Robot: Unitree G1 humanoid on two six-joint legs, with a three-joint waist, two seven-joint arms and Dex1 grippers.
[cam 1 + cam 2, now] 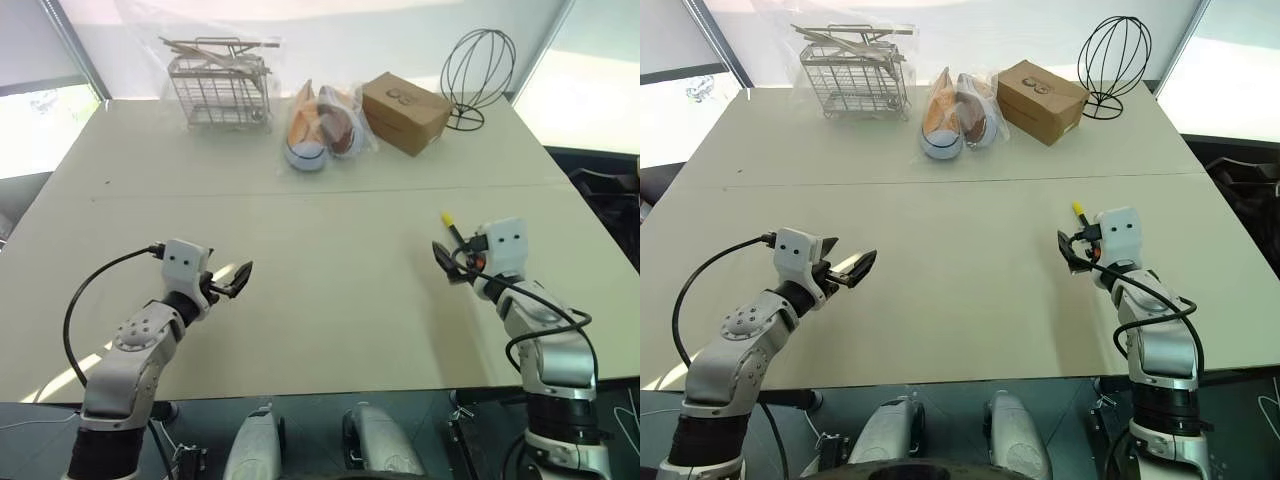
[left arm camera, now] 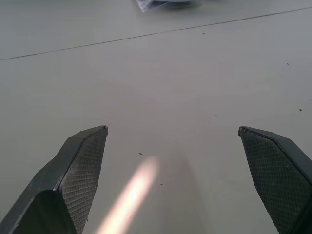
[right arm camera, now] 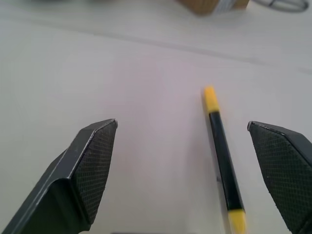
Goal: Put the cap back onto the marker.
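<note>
The marker (image 3: 223, 155) lies on the table (image 1: 320, 300), cap (image 3: 210, 99) fitted. The right gripper (image 3: 192, 165) stands wide open above it. The left gripper (image 2: 180, 170) is wide open, empty.

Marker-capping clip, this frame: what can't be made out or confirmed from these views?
- Marker: in the right wrist view its near yellow end is cut off by the edge; in the head views the right gripper covers all but its yellow tip and part of the black barrel.
- Whether the cap is pushed fully home: too blurred.
- Bagged items: plastic obscures them.
</note>
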